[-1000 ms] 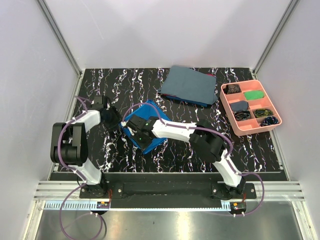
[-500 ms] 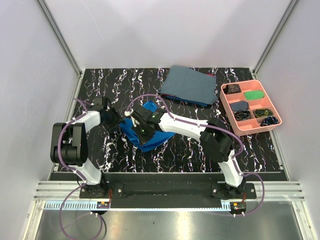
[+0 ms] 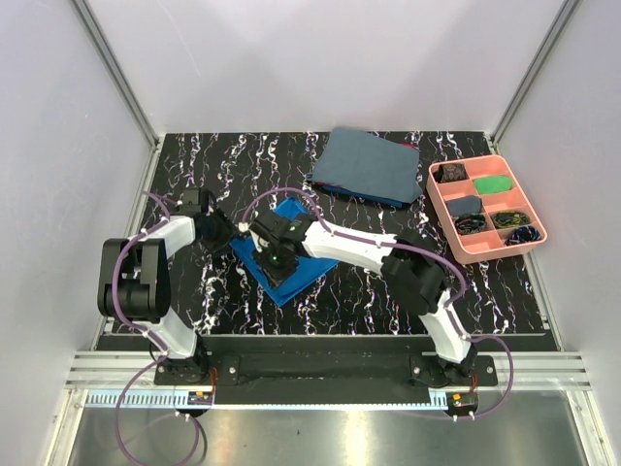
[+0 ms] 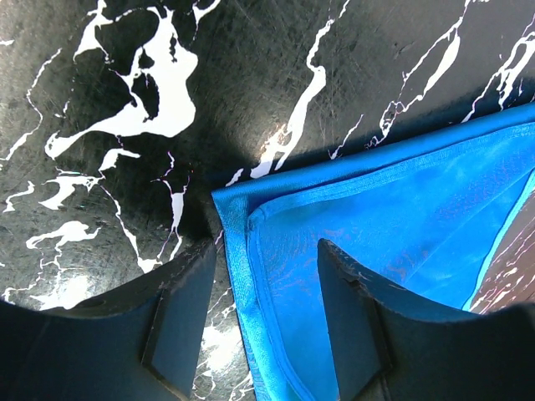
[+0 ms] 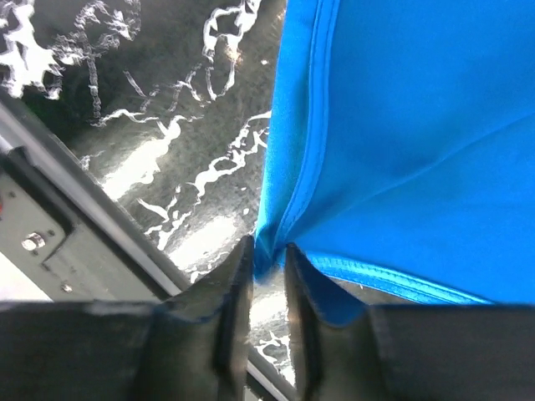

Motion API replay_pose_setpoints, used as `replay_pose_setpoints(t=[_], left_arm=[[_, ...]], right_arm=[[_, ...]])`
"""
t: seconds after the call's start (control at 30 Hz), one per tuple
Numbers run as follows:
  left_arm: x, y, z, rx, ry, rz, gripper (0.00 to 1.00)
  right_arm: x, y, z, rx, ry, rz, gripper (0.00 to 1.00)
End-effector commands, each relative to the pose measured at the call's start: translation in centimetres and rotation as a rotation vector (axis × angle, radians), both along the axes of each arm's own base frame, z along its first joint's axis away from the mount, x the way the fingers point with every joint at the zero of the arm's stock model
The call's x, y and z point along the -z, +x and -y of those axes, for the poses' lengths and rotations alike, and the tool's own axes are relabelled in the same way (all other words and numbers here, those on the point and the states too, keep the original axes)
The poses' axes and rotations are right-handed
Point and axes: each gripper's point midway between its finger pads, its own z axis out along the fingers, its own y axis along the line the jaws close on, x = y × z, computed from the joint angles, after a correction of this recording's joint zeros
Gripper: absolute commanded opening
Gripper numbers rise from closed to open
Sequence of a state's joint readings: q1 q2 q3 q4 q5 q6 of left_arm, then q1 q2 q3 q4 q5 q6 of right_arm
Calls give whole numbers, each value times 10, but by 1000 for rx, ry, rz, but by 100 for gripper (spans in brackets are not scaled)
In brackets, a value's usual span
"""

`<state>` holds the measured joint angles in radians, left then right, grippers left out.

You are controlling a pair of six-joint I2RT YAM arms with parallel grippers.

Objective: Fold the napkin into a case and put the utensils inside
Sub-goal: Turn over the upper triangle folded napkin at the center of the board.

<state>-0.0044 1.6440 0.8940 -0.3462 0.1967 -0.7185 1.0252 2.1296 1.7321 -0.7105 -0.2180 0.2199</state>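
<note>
The bright blue napkin point(image 3: 303, 264) lies partly folded on the black marbled table, left of centre. My left gripper point(image 3: 228, 238) is at its left corner; in the left wrist view the open jaws point(image 4: 267, 322) straddle the napkin's doubled hem point(image 4: 251, 276) without closing on it. My right gripper point(image 3: 275, 258) reaches across over the napkin. In the right wrist view it point(image 5: 268, 271) is opening to let go of a fold of the napkin's edge point(image 5: 276, 234) just above the table. No finished case shows. The utensils are out of view.
A larger dull grey-blue cloth point(image 3: 367, 164) lies at the back centre. A pink compartment tray point(image 3: 537, 236) with small items stands at the right. The metal rail of the near table edge point(image 5: 50, 225) shows close to the right gripper.
My right gripper has risen a little and is letting go of the napkin's edge, and the cloth has gone from bunched to flatter, spreading toward the near side. The left arm has hardly moved.
</note>
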Motion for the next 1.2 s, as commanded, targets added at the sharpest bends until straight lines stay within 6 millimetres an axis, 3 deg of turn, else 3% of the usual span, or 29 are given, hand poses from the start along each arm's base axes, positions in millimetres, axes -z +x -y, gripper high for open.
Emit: replay_pose_setpoints(t=[0.0, 0.13, 0.27, 0.63, 0.9, 1.17], left_arm=[[1, -8, -10, -7, 53, -8, 57], [-4, -8, -13, -6, 71, 6, 57], [-4, -9, -18, -19, 64, 5, 56], [-10, -6, -20, -30, 25, 23, 53], [-12, -5, -17, -20, 12, 29, 53], [-14, -3, -19, -16, 13, 35, 54]], right_arm=[[4, -5, 2, -27, -77, 52, 34], [2, -3, 6, -15, -119, 123, 46], [-5, -4, 0, -39, -124, 174, 49], [3, -3, -21, -135, -105, 203, 48], [31, -4, -15, -174, -149, 190, 46], [70, -14, 10, -208, -235, 159, 47]])
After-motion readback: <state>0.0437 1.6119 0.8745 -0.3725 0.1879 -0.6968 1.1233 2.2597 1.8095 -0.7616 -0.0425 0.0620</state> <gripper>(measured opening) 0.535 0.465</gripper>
